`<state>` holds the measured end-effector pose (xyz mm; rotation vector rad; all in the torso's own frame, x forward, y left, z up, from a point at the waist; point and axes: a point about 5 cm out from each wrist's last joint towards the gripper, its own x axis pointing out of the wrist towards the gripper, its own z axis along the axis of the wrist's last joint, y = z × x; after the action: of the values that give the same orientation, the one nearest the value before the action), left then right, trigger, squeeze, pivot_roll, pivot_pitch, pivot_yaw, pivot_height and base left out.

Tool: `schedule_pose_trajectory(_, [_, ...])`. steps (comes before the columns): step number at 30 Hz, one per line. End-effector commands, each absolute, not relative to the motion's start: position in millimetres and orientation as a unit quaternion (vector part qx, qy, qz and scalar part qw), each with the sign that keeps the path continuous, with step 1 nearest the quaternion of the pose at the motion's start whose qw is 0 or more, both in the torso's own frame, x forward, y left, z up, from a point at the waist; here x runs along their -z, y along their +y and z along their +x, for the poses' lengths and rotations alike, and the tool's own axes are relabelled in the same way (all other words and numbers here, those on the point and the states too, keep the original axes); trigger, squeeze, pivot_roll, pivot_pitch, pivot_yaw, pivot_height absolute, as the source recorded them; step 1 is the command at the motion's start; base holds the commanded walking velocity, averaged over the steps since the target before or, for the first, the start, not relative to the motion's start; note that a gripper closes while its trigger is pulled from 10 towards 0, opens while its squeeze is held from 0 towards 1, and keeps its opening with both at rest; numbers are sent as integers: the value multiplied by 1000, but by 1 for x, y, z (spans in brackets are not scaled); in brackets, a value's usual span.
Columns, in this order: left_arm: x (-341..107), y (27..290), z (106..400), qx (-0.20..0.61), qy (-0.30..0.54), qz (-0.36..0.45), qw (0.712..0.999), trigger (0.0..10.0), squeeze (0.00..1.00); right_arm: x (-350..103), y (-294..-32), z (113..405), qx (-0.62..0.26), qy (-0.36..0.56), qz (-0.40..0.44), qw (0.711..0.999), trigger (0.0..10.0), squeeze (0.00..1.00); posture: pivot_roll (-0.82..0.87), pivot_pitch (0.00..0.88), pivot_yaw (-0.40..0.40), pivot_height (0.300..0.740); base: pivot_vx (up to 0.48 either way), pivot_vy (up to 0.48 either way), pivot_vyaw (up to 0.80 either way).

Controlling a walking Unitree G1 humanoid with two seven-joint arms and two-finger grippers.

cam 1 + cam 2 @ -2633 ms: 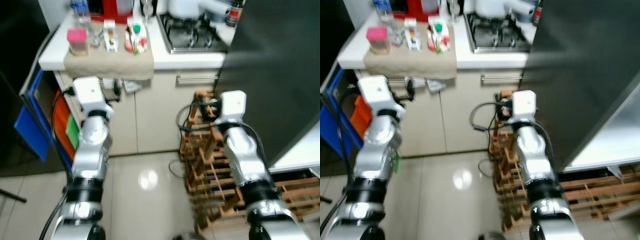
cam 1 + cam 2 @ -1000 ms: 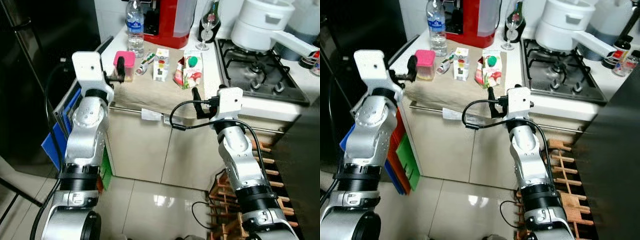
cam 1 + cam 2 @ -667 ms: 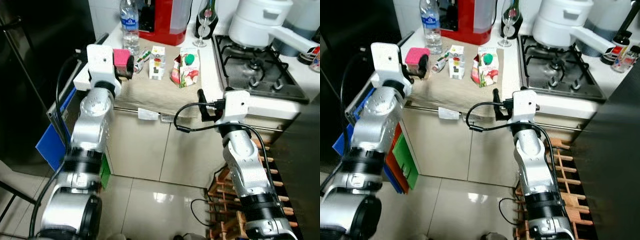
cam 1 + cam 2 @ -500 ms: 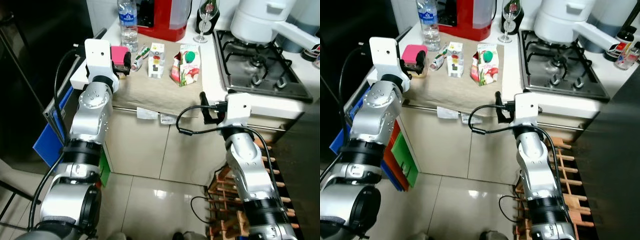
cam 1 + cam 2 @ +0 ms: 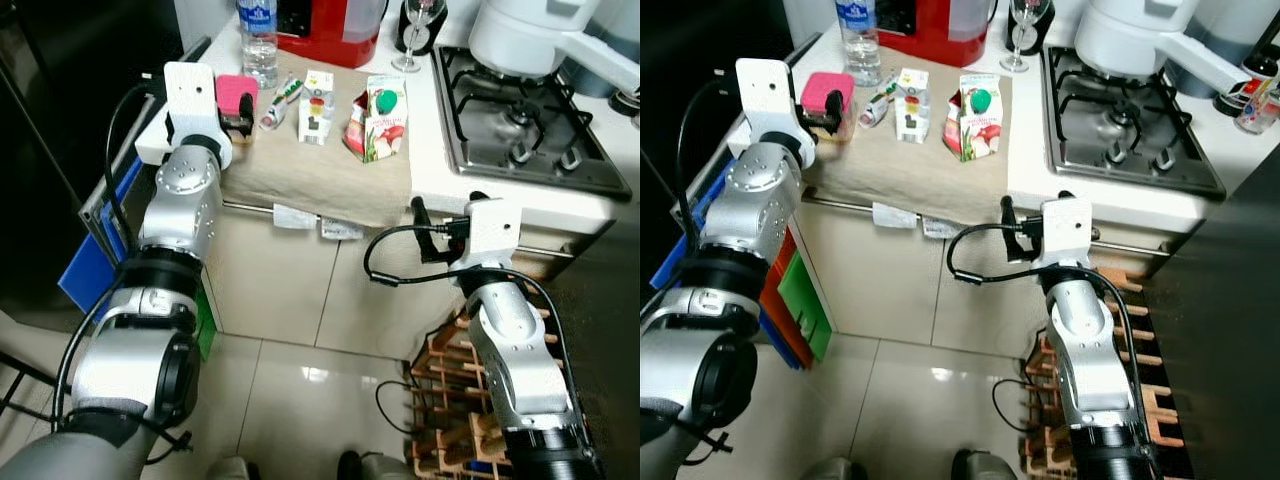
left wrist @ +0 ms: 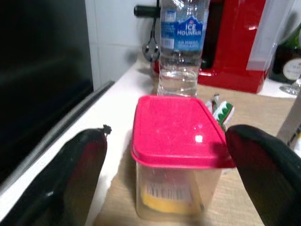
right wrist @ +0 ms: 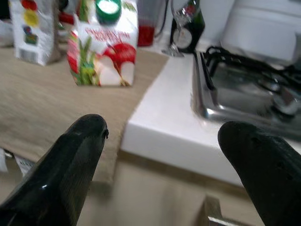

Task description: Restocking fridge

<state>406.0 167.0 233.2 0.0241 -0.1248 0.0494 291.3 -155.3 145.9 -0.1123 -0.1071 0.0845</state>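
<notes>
**Left eye view: left claw spread at the pink-lidded tub**

In the left eye view, you have the left gripper (image 5: 238, 112) in the upper left of the frame, level with the pink-lidded container (image 5: 234, 96) on the beige cloth (image 5: 320, 170). The right gripper (image 5: 428, 232) sits right of centre, below the counter edge (image 5: 430, 195). At upper centre you see a small carton (image 5: 317, 93) and a red-and-green juice carton (image 5: 378, 120), with a water bottle (image 5: 258, 40) behind.

In the left wrist view, your fingers (image 6: 70, 179) are spread wide, one on each side of the container (image 6: 178, 174), at the lower corners. I cannot tell whether they touch it.

In the right wrist view, your right fingers (image 7: 66, 174) are spread apart too, holding nothing. The juice carton (image 7: 106, 52) stands at upper left, the hob (image 7: 254, 80) at upper right.
</notes>
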Motion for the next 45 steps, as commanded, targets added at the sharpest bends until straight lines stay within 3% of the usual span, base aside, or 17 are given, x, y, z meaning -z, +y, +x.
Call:
schedule_pose_trajectory(1, [-241, 162, 409, -16, -72, 10, 997, 10000, 0, -149, -158, 288, -39, -51, -60, 996, 10000, 0, -174, 147, -64, 740, 0, 0, 0])
schedule_pose_trajectory(10, [-235, 152, 412, 2, -61, 16, 998, 10000, 0, -150, -157, 285, -42, -42, -56, 997, 10000, 0, -177, 163, -66, 740, 0, 0, 0])
schedule_pose_trajectory(21, [-223, 156, 416, -23, -27, 40, 999, 10000, 0, -170, -137, 286, -125, -58, -14, 990, 10000, 0, -183, 169, -76, 740, 0, 0, 0])
schedule_pose_trajectory(33, [-231, 155, 419, -59, -43, 40, 997, 10000, 0, -174, -133, 284, -137, -55, -16, 989, 10000, 0, -183, 162, -80, 740, 0, 0, 0])
schedule_pose_trajectory(35, [-229, 152, 419, -62, -39, 33, 997, 0, 0, -174, -132, 284, -138, -53, -16, 989, 10000, 0, -183, 162, -80, 740, 0, 0, 0])
schedule_pose_trajectory(45, [-218, 149, 419, -64, -19, 24, 997, 0, 0, -173, -132, 285, -138, -49, -18, 989, 10000, 0, -185, 154, -79, 740, 0, 0, 0])
